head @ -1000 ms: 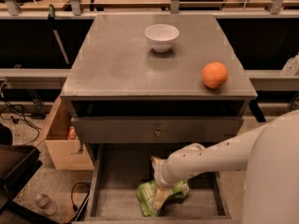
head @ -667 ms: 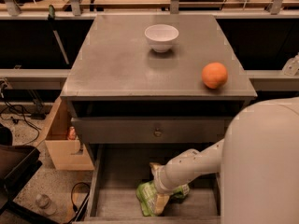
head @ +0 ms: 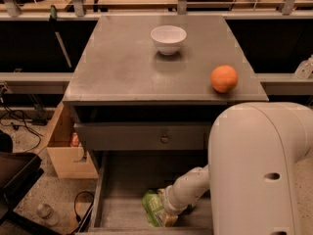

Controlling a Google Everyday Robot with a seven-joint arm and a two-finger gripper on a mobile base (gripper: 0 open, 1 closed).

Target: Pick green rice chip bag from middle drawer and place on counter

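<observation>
Gripper (head: 168,218) sits low at the front of the open middle drawer (head: 113,190), overlapping the right edge of the green rice chip bag (head: 153,207) in your view. It stands about half open and is closing; you cannot tell whether it has the bag. The bag lies crumpled on the drawer floor, close to the front edge. White forearm (head: 190,191) runs up and right from there into the big white arm housing (head: 254,170), which fills your lower right. Above the open drawer is a closed gray drawer front with a small knob (head: 165,139). On the bench (head: 122,72), a white bowl (head: 168,38) stands at back centre and an orange fruit (head: 224,78) near the right front corner, well apart. A cardboard box (head: 63,153) stands on the floor beside the cabinet.
</observation>
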